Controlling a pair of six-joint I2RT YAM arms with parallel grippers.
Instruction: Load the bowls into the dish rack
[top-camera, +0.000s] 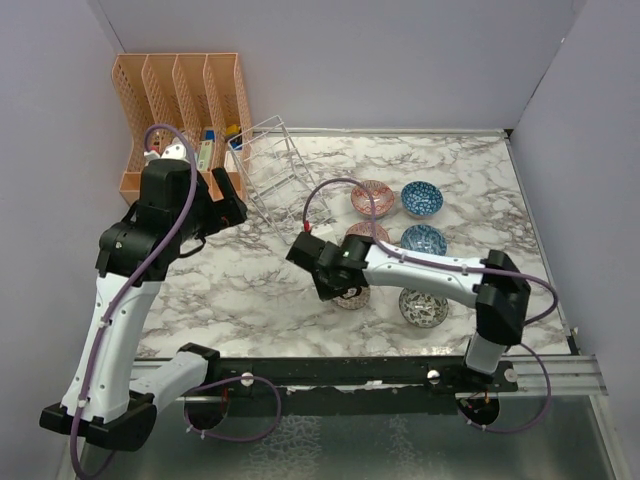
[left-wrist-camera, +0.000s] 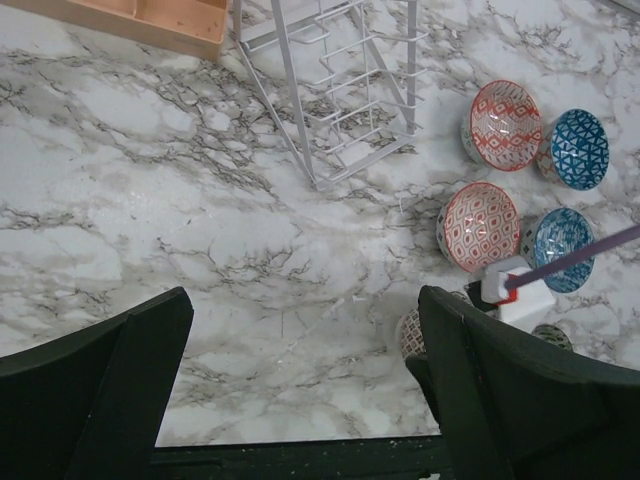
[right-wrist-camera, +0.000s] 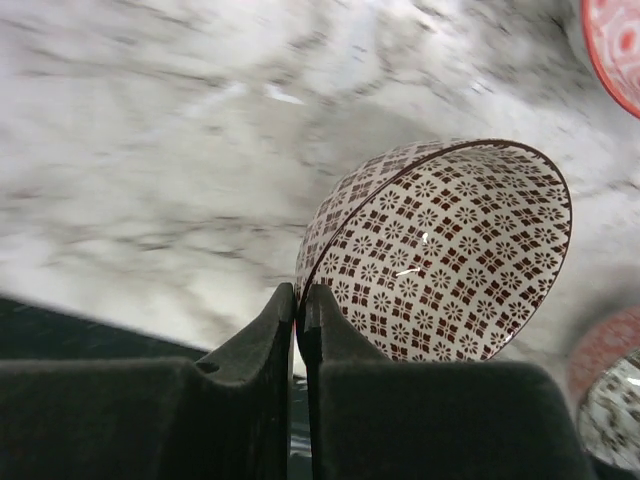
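My right gripper (right-wrist-camera: 300, 300) is shut on the rim of the brown patterned bowl (right-wrist-camera: 450, 250), which is tilted on its side low over the marble; in the top view this gripper (top-camera: 345, 285) covers most of that bowl (top-camera: 352, 298). Two reddish bowls (top-camera: 372, 197) (top-camera: 368, 232), two blue bowls (top-camera: 422, 198) (top-camera: 424, 240) and a dark grey-green bowl (top-camera: 423, 307) sit on the table to its right. The wire dish rack (top-camera: 270, 165) stands at the back left, holding no bowls. My left gripper (top-camera: 232, 195) is open and empty beside the rack (left-wrist-camera: 340, 90).
A peach slotted organiser (top-camera: 180, 110) stands against the back left wall, next to the rack. Purple walls close the table on three sides. A black rail (top-camera: 380, 372) runs along the near edge.
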